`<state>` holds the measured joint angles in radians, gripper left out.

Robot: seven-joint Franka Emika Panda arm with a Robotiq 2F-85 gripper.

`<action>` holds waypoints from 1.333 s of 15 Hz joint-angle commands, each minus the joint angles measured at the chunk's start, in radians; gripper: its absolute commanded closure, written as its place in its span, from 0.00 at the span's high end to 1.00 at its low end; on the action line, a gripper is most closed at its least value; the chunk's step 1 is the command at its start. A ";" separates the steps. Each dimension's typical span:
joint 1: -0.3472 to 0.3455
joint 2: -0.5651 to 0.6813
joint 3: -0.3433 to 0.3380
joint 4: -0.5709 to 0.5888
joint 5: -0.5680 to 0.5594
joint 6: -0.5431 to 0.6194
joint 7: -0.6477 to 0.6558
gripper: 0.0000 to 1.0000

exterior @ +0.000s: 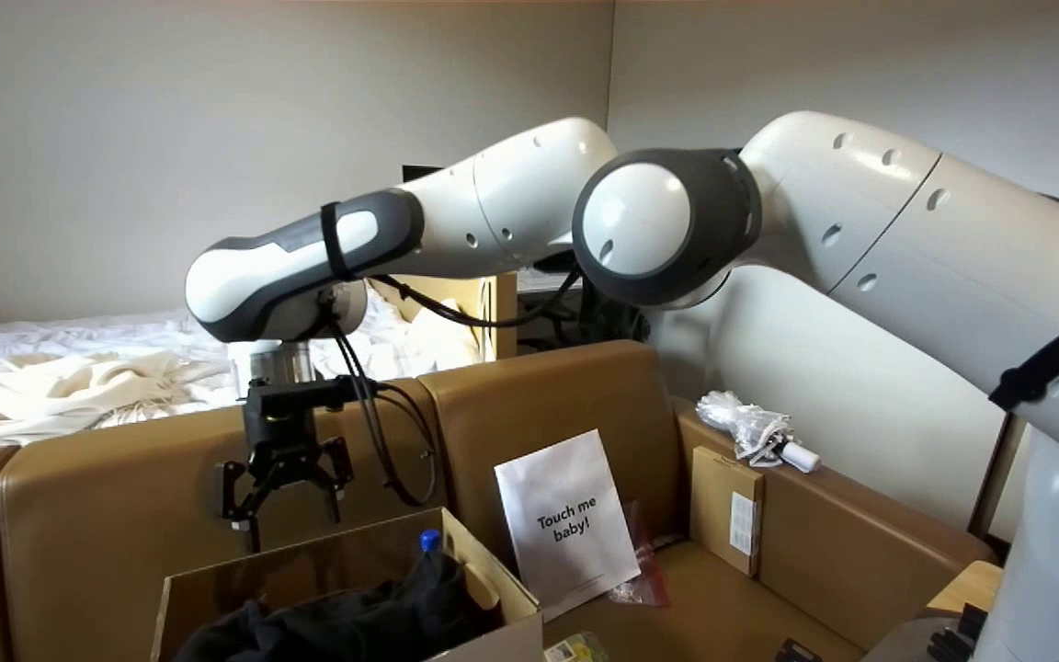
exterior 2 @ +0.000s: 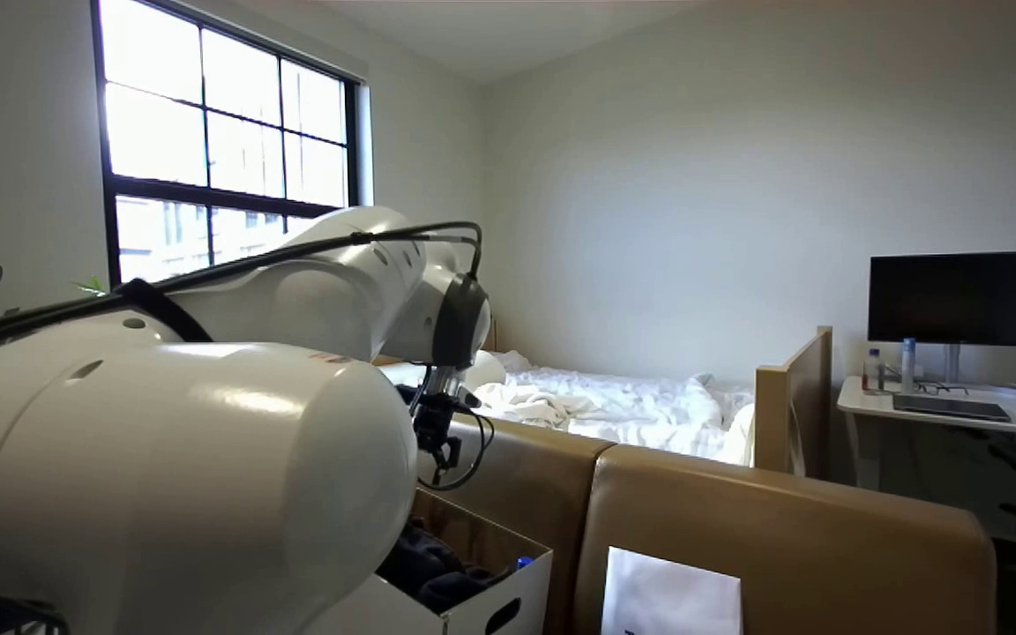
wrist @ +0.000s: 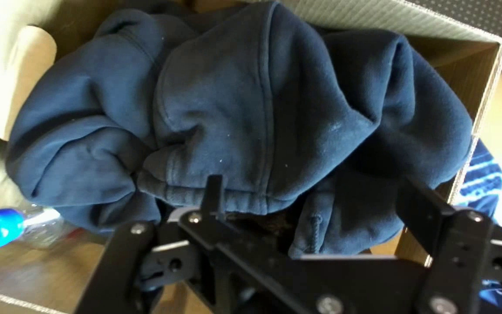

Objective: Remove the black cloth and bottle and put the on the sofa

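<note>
The gripper point(exterior: 295, 529) hangs from the arm point(exterior: 529, 198) with its fingers pointing down and spread apart; it is positioned above the open cardboard box point(exterior: 364, 552). The dark cloth point(wrist: 233, 113) — near black in both exterior views, dark blue in the wrist view — lies bunched inside the box, below the gripper and apart from its fingertips point(exterior: 254, 535). The bottle point(wrist: 44, 226) is also in the box, below the gripper and off to one side, near a corner; its blue cap point(exterior: 430, 541) projects above the cloth, which covers part of the clear body. Whether the bottle stands upright or leans cannot be told. In an exterior view, the sofa point(exterior: 548, 386) is behind the gripper, with the bed point(exterior: 33, 377) farther beyond. To the right of the gripper there, a printed sheet point(exterior: 566, 533) stands tilted near the box. Farther from the gripper on that side, a flat carton point(exterior: 718, 506) rests against the armrest point(exterior: 824, 552), and a folded umbrella point(exterior: 755, 430) lies on top of the armrest. In the wrist view, a patterned blue item point(wrist: 482, 179) shows just outside the box, beside one finger.
</note>
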<state>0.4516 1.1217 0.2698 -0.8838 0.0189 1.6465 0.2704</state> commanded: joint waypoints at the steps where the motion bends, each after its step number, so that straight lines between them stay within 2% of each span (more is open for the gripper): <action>1: 0.036 0.164 0.006 0.250 0.000 -0.105 0.007 1.00; 3: 0.064 0.192 -0.010 0.313 -0.003 -0.088 0.089 1.00; 4: 0.084 0.186 -0.047 0.317 0.038 -0.081 0.114 1.00; 8: 0.136 0.199 -0.029 0.409 0.104 -0.249 0.217 1.00; 10: 0.142 0.232 -0.014 0.435 0.170 -0.329 0.265 1.00; 14: 0.147 0.297 -0.036 0.450 0.224 -0.435 0.394 1.00; 18: 0.139 0.372 -0.054 0.470 0.231 -0.448 0.535 1.00; 19: 0.148 0.389 -0.076 0.482 0.206 -0.428 0.561 1.00; 20: 0.144 0.352 -0.099 0.408 0.201 -0.384 0.592 1.00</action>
<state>0.5955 1.4747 0.2119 -0.4590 0.2150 1.2398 0.7601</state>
